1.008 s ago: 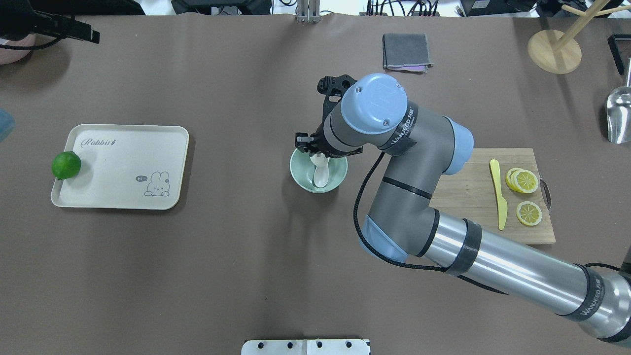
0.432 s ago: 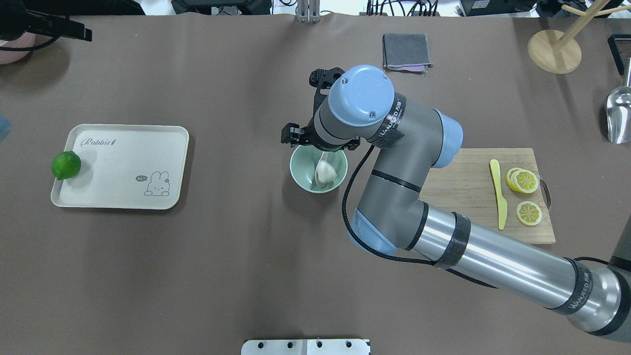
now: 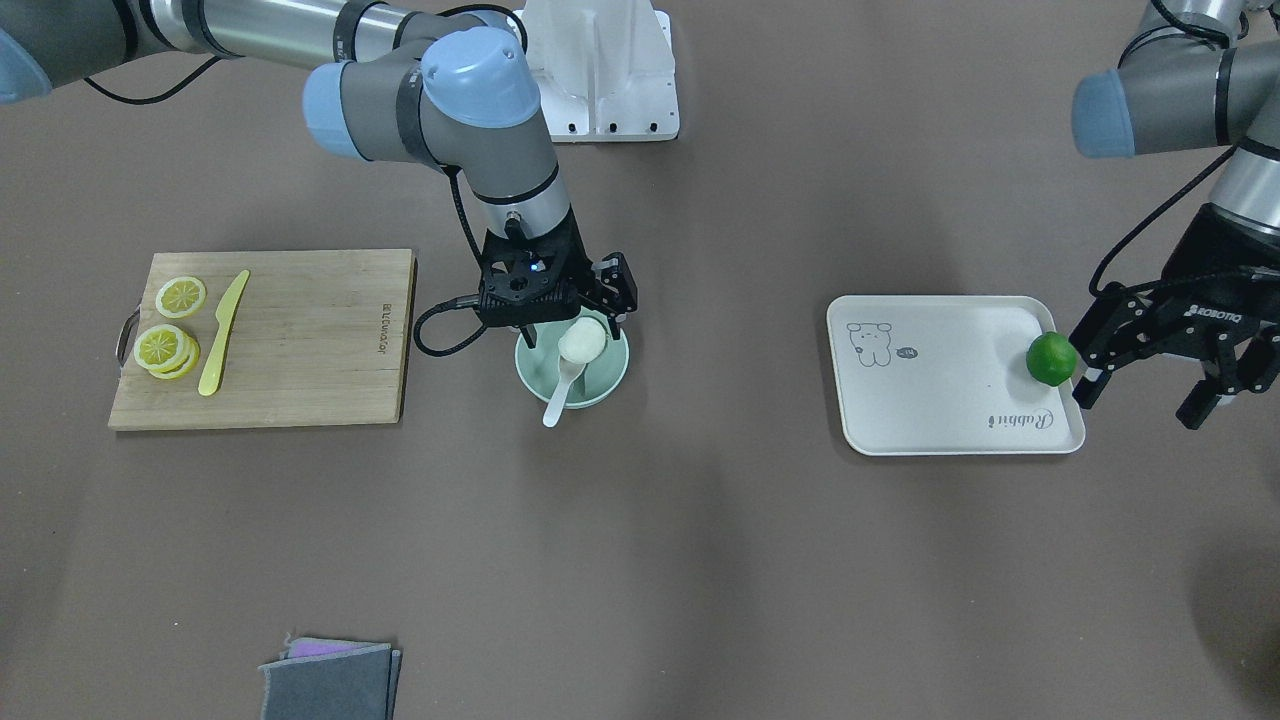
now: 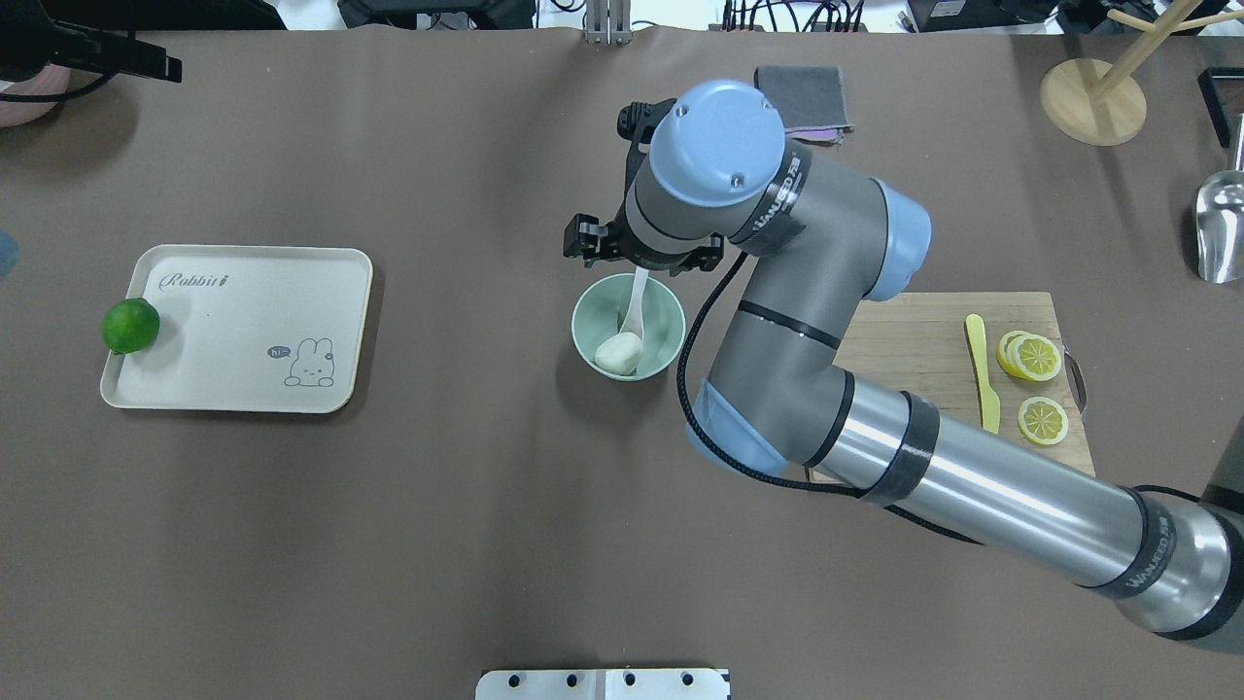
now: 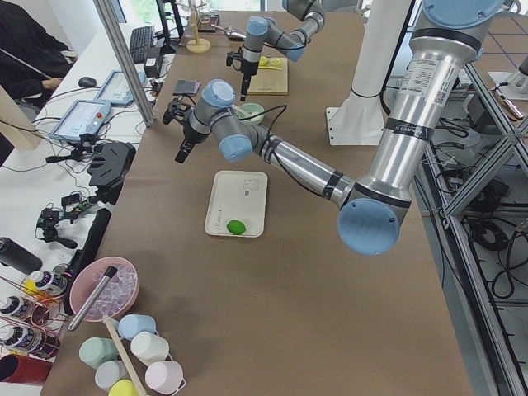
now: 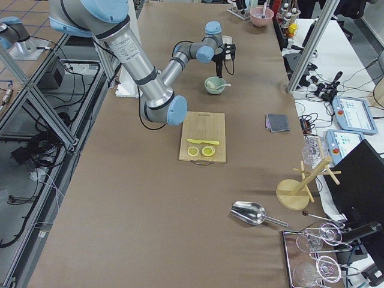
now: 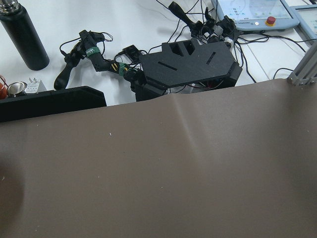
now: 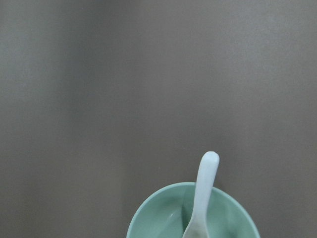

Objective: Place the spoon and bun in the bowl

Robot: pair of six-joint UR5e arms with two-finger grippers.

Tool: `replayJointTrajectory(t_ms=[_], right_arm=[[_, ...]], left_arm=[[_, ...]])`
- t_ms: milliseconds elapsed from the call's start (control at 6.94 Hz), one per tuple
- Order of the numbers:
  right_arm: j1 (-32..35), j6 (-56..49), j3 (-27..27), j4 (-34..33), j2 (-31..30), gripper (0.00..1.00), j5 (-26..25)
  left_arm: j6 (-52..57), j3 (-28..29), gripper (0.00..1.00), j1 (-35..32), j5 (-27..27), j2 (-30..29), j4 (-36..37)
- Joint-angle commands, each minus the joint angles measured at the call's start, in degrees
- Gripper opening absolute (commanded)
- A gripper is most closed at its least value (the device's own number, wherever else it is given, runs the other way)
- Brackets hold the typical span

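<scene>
The mint-green bowl [image 4: 576, 321] stands mid-table. The white bun [image 4: 619, 353] lies inside it at the near side. The white spoon [image 4: 637, 295] rests in the bowl, with its handle over the far rim. In the front view the bun [image 3: 582, 342] sits in the bowl [image 3: 621, 368] and the spoon [image 3: 557, 395] pokes out. My right gripper [image 4: 637, 255] is open and empty, raised just beyond the bowl's far rim. The right wrist view shows the spoon handle [image 8: 205, 183] and bowl rim [image 8: 148, 208]. My left gripper [image 3: 1145, 392] is open and empty, raised beside the tray's end.
An off-white tray [image 4: 243, 331] lies at left, with a green lime [image 4: 130, 326] at its outer edge. A cutting board [image 4: 923, 369] with a yellow knife [image 4: 984, 379] and lemon slices [image 4: 1035, 357] lies right of the bowl. A grey cloth [image 4: 812, 92] lies behind.
My right gripper has let go of the bun, which now lies in the bowl beside the spoon. The gripper has lifted and drawn back past the bowl's far rim.
</scene>
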Motion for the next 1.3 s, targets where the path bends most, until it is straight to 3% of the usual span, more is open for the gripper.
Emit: replayJointTrajectory(t_ms=[0, 144, 288, 432, 576, 720, 864, 1008, 1152], right_arm=[[10.2, -12.3, 2.8, -3.2, -4.8, 1.0, 8.3], [15.3, -21.3, 4.8, -2.3, -10.9, 1.0, 10.7], [19.4, -31.9, 4.9, 0.5, -16.8, 1.0, 9.8], [25.8, -41.6, 2.5, 1.0, -20.7, 1.0, 10.6], [32.3, -51.5, -0.9, 0.6, -22.8, 1.0, 12.2], [40.6, -62.5, -5.8, 0.0, -23.6, 1.0, 21.4], [47.5, -69.8, -10.1, 0.7, -27.2, 1.0, 28.8], [52.6, -75.5, -10.5, 0.2, -31.0, 1.0, 29.3], [53.9, -76.0, -10.4, 0.8, -37.4, 1.0, 29.0]], left_arm=[[0.0, -0.5, 0.98, -0.6, -1.0, 0.4, -0.2], [0.0, -0.8, 0.98, -0.6, -0.8, 2.5, -1.3], [0.1, -0.6, 0.98, -0.8, -1.0, 5.0, -1.8], [4.4, -0.4, 0.98, -2.0, -1.7, 6.9, -1.2], [12.8, -0.1, 0.98, -6.0, -7.0, 8.7, 2.6], [21.0, 0.0, 0.98, -12.1, -13.9, 8.8, 12.0], [31.8, 0.7, 0.98, -16.4, -16.7, 8.8, 21.8], [36.3, 1.1, 0.98, -18.9, -16.7, 9.0, 29.7], [36.5, 3.2, 0.98, -22.6, -16.9, 12.2, 29.8]])
